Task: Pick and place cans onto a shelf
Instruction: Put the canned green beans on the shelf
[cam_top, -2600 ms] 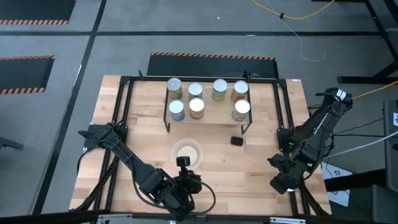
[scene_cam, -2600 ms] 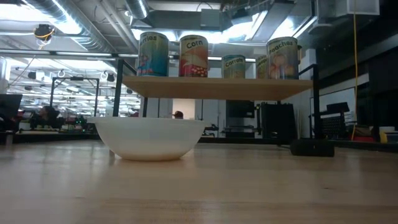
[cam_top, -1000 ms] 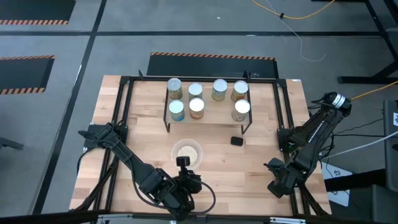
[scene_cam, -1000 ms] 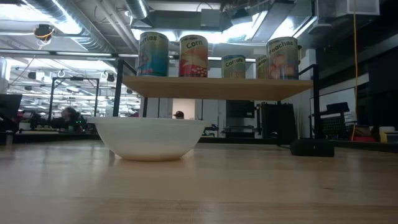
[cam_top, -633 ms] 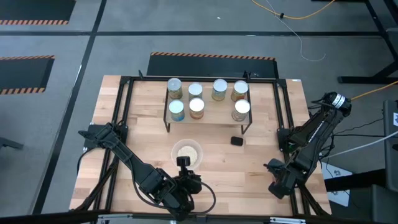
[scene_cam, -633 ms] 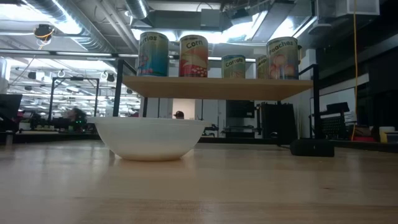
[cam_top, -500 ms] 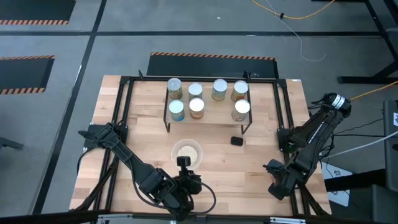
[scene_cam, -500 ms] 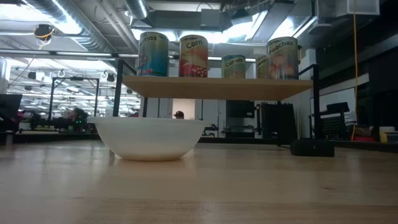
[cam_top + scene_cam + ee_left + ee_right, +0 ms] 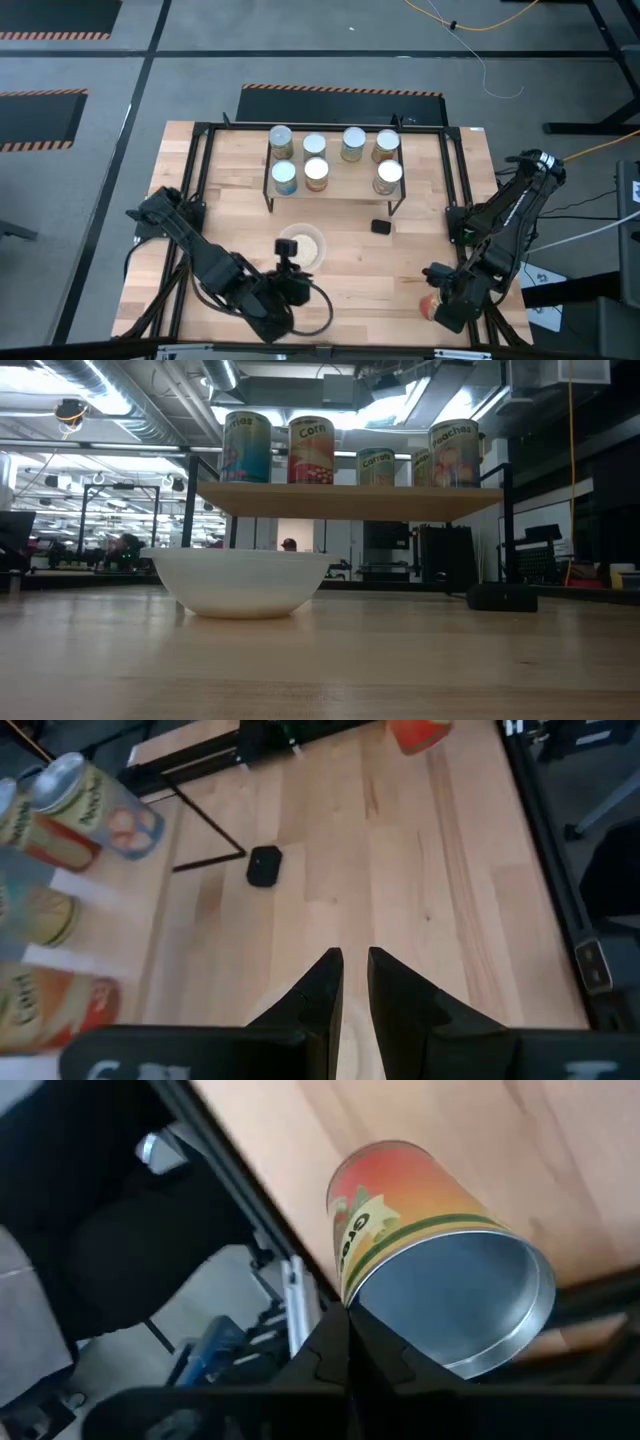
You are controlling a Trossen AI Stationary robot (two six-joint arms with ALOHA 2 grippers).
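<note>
Several cans (image 9: 316,172) stand upright on the shelf (image 9: 350,190) at the table's far middle; they also show in the low view (image 9: 311,450). One more can (image 9: 430,1280), with a red-orange label and a green band, is tilted over the table's near right corner (image 9: 428,305), its silver end toward my right wrist camera. My right gripper (image 9: 346,1320) is shut, its tips right beside that can's silver end. My left gripper (image 9: 354,960) hovers over bare wood near the table's near middle (image 9: 303,287), pointing right, its fingers a narrow gap apart and empty. My right gripper's shut fingertips stand at the can's side by the rim of its silver end (image 9: 350,1302). I cannot tell whether they touch it, nor whether the can rests on the table.
A white bowl (image 9: 302,246) with beige contents sits at the table's middle, close to my left arm. A small black block (image 9: 380,227) lies by the shelf's right near leg. A black rod frame (image 9: 462,200) runs along the table's sides.
My left arm has stirred from its folded pose at the near edge, its wrist shifting a little toward the table's left and far side. My right gripper has gone slightly toward the near and left side, and the red-labelled can now shows beside it.
</note>
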